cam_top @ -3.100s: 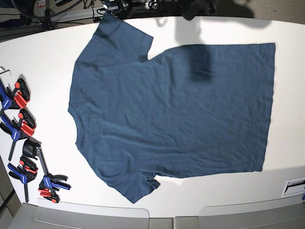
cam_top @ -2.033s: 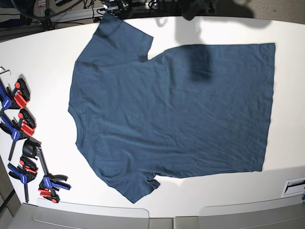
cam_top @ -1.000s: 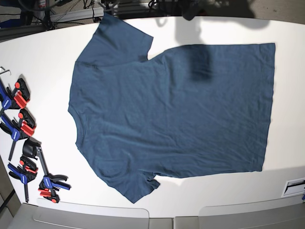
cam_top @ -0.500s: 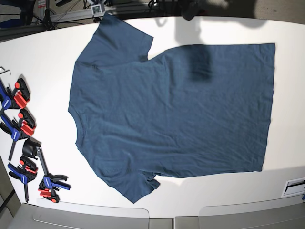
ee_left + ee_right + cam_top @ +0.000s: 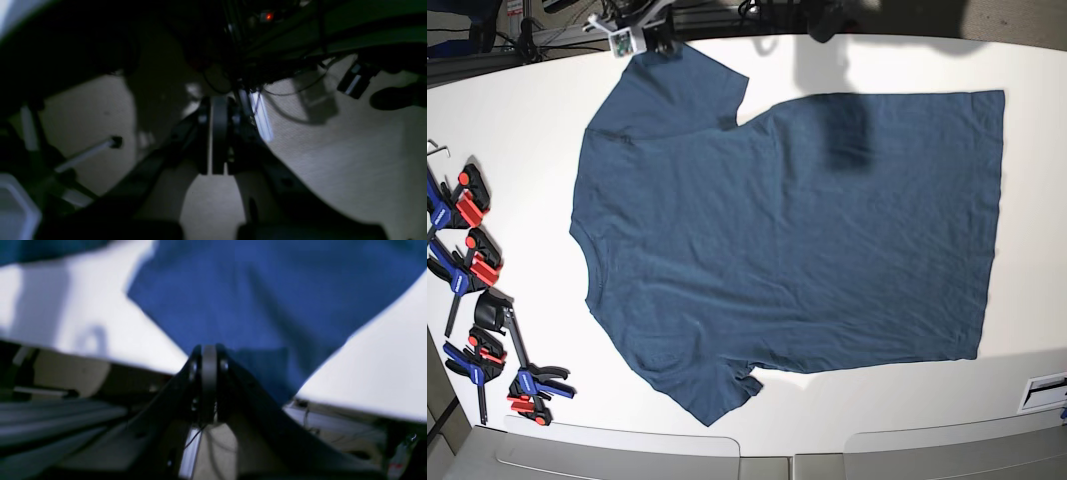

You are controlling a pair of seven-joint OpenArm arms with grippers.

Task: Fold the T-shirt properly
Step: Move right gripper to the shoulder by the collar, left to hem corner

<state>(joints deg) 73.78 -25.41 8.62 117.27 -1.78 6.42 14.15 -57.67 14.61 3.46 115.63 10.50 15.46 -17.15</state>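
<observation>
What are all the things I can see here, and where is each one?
T-shirt: one, dark navy blue, spread flat across the middle of the table, collar toward the base view's left.
Table: one, white, under the shirt.
Bar clamps: several, blue and red with black parts, in a row along the table's left edge in the base view.
White label: one, at the table's lower right corner in the base view.
Right gripper: one, black, jaws shut, by the far sleeve at the table's top edge.
Left gripper: one, black, jaws shut, off the table over the floor.
</observation>
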